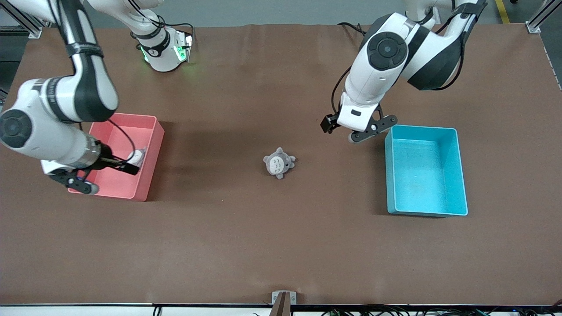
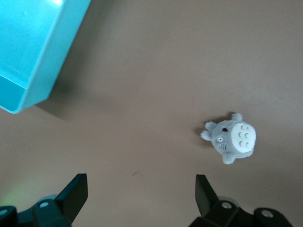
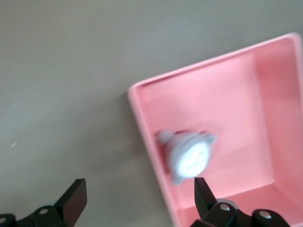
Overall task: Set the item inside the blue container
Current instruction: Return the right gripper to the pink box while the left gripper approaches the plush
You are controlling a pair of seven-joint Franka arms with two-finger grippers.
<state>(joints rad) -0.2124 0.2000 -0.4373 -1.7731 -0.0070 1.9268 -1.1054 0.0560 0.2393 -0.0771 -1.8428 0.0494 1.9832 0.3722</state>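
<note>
We see the blue container (image 1: 425, 170), a cyan rectangular open-top bin with rounded corners, upright and empty toward the left arm's end of the table, the item, a small grey plush toy (image 1: 279, 162) with white belly, well apart from it, mid-table

brown table (image 1: 246, 245) — matte | grey floor (image 1: 263, 11) — along top edge

Robotics lab bench: two white-and-black Franka arms (image 1: 386, 66) are standing at a wide table covered in brown matte sheeting (image 1: 246, 245), with silver aluminium framing posts (image 1: 538, 17) showing at its corners and bundled black cables (image 1: 439, 310) running along its near edge.
</note>
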